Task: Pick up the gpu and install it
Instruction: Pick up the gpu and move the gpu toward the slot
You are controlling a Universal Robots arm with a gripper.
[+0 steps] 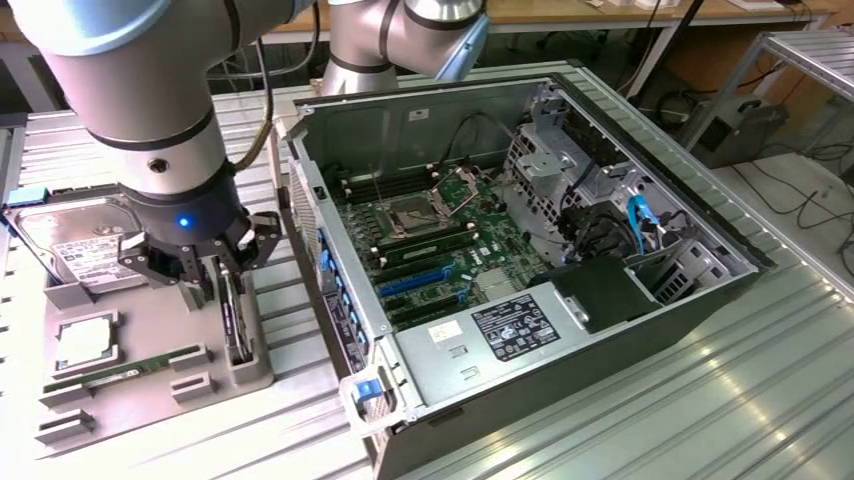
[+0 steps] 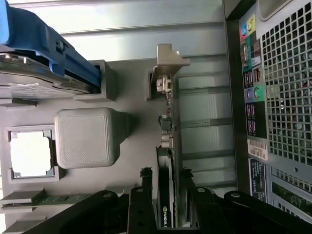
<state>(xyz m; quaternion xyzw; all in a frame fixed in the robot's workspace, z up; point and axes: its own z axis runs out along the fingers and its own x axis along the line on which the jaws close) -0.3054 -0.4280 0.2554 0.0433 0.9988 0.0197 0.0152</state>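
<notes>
Gripper fingers, black and close to the wrist camera, stand apart on either side of the gpu, one at each face with a thin dark gap showing, so the card is straddled but not clamped. The gpu stands on edge in a slot of the grey fixture tray, its silver bracket at the end of the card farthest from the exterior camera. The case's perforated rear panel and coloured ports face the tray. On the tray, away from the case, sit a raised grey block, a CPU in a square recess, a RAM stick and a hard drive with a blue rail.

From the exterior view, the arm reaches down at the exterior view's left, its gripper lowered over the top edge of the gpu, which is upright in the tray, just beside the open case. The hard drive, CPU and RAM stick lie further to the exterior view's left. Inside the case the green motherboard is exposed, with a labelled power supply near its front edge. Tray and case rest on a ribbed metal worktop.
</notes>
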